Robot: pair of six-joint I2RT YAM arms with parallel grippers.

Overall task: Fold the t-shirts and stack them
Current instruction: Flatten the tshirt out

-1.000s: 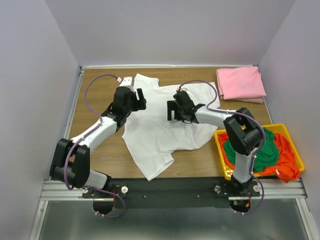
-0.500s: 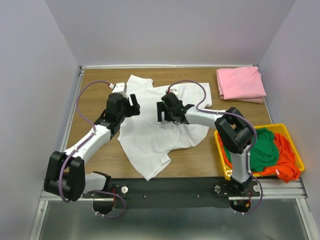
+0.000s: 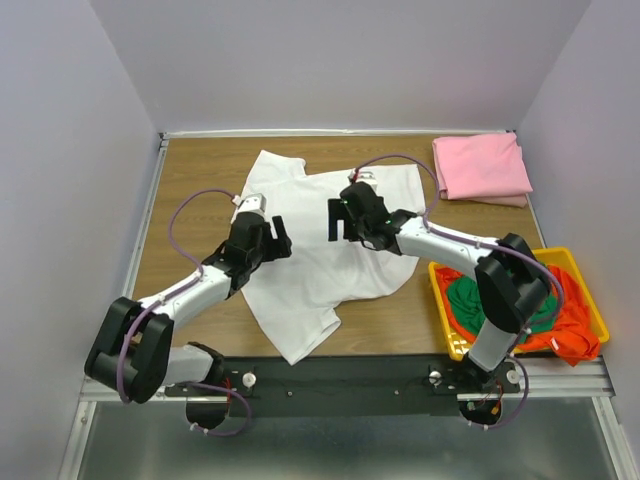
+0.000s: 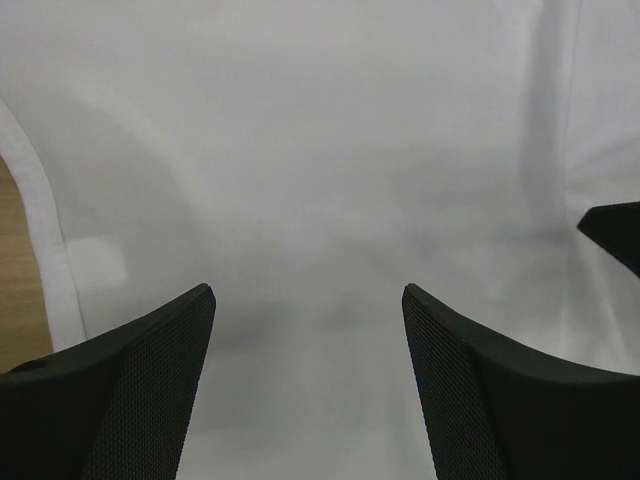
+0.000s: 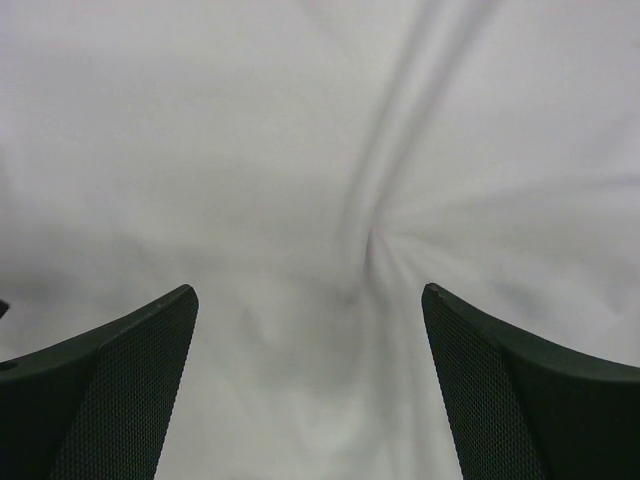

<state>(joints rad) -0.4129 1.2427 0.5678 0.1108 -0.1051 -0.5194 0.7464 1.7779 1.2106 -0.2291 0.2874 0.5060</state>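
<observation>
- Yellow plastic basket (image 3: pixel 555 253) sits at the near right of the brown wooden table (image 3: pixel 190 180). It holds a crumpled green t-shirt (image 3: pixel 465 300) on its left side and a crumpled orange t-shirt (image 3: pixel 575 325) on its right, the orange one spilling over the near rim. The right arm's elbow hangs over the basket and hides part of the green cloth.
- Left gripper (image 3: pixel 280 238) hovers low over the left half of the white t-shirt (image 3: pixel 310 280). Its jaws are spread wide with nothing between them (image 4: pixel 305 295), and only flat white cloth (image 4: pixel 320 150) and the shirt's hemmed edge lie below.
- The white t-shirt lies unfolded and rumpled across the middle of the table, with one corner reaching toward the near edge.
- Right gripper (image 3: pixel 334 222) is over the shirt's upper middle, facing the left gripper, with a stretch of cloth between them. Its jaws are spread (image 5: pixel 310 292) and hold nothing. A raised crease runs through the cloth (image 5: pixel 250 130) under it.
- Folded pink t-shirt (image 3: pixel 480 167) lies flat in the far right corner, apart from both the white shirt and the basket.
</observation>
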